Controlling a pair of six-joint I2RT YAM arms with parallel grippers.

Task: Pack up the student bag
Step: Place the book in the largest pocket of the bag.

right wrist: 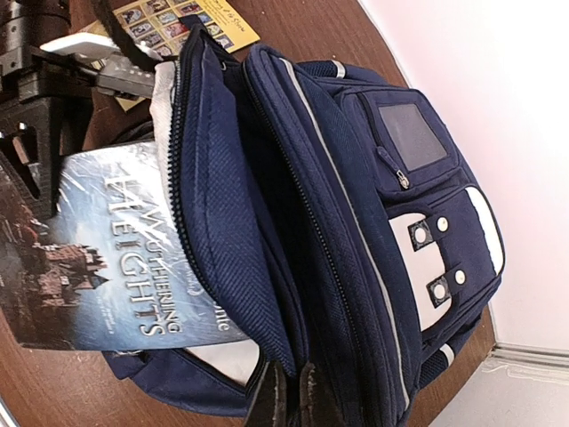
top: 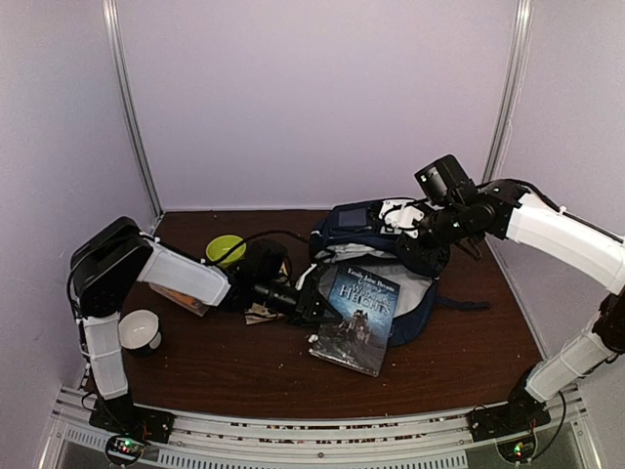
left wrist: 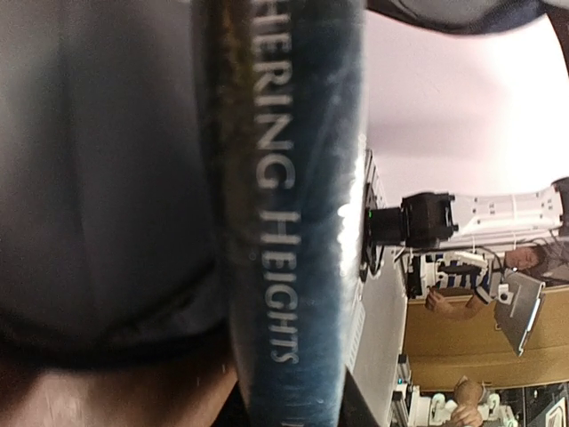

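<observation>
Near the desk's (top: pixel 244 362) front edge, a book (top: pixel 359 311) marked "Wuthering Heights", Emily Jane Brontë, is clamped at its spine by the left jaws. Its far end is tucked into the student bag (top: pixel 356 220), lying mid-desk, right of centre. The bag's open rim is pinched tight by the right jaws.

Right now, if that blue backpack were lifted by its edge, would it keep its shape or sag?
Probably sag: the backpack is soft fabric, and its mouth droops around the book except where the right claw pinches the rim. It looks flat and little filled, so probably light; a push would likely slide or crumple it.
</observation>
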